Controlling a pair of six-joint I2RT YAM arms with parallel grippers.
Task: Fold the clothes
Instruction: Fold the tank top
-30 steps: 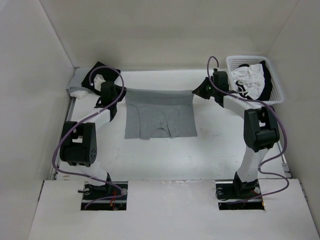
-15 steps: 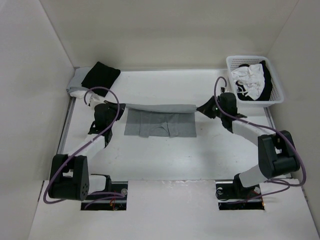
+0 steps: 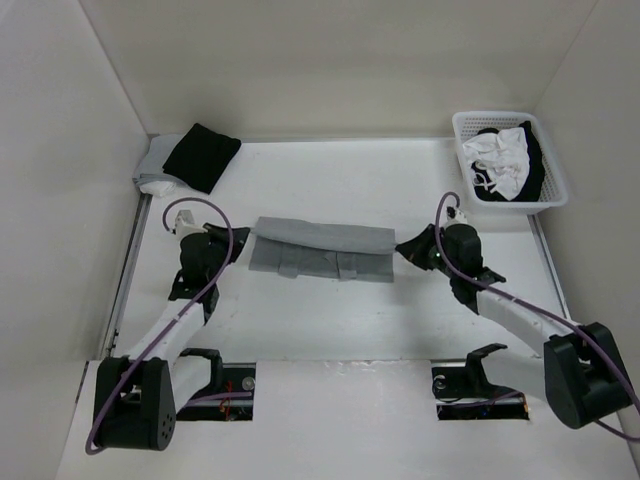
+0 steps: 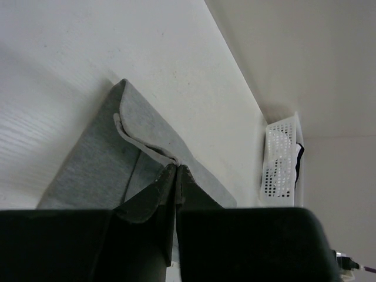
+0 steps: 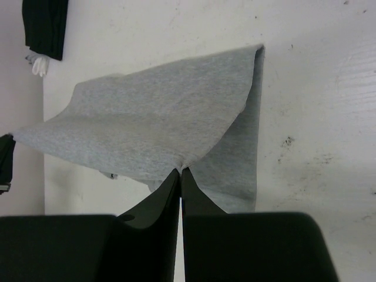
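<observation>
Light grey thin-fabric sleeveless top (image 3: 320, 250) lying as doubled band across centre of frame, on white table (image 3: 320, 320). Left gripper (image 3: 244, 238) pinching top's left end, jaws clamped on hem. Right gripper (image 3: 402, 247) pinching right end, jaws clamped on fabric.

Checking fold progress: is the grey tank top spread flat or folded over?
Folded over partway: the grey tank top has one layer doubled over the other, corners pinched by the left gripper and right gripper.
</observation>
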